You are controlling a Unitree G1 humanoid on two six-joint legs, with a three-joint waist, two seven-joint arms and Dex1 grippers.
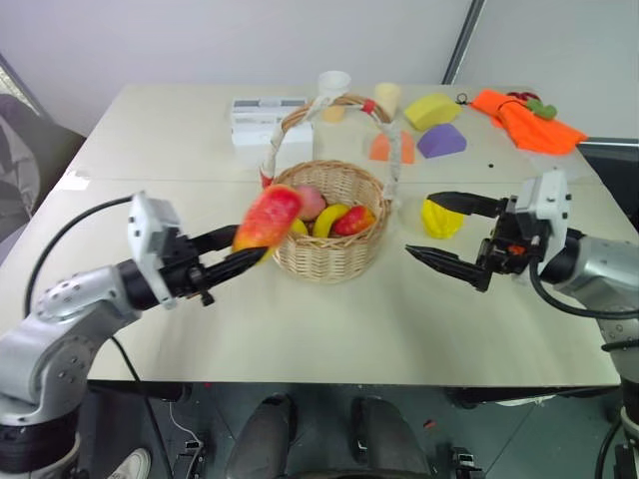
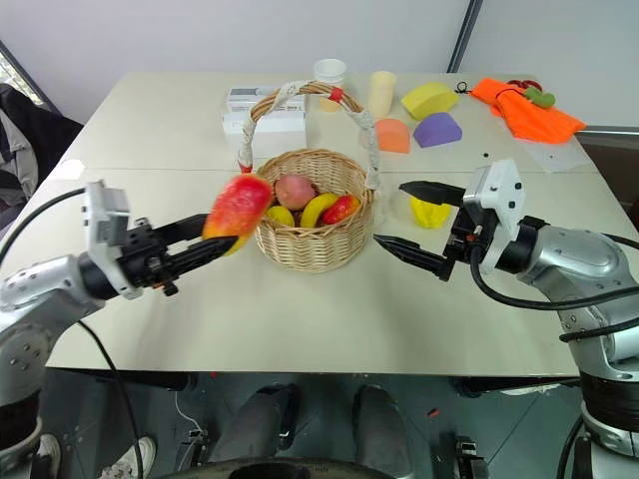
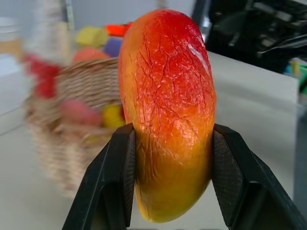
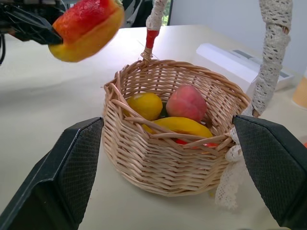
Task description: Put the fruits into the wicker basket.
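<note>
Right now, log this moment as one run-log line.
left gripper: shut on mango, lifted beside basket | right gripper: open, empty | basket: peach, banana inside | yellow fruit: on table

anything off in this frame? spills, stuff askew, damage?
Nothing spilled or broken. The wicker basket stands upright with fruit inside. One ribbed yellow fruit sits on the table beside the basket, by the open right tool. The left tool holds the mango clear of the table.
</note>
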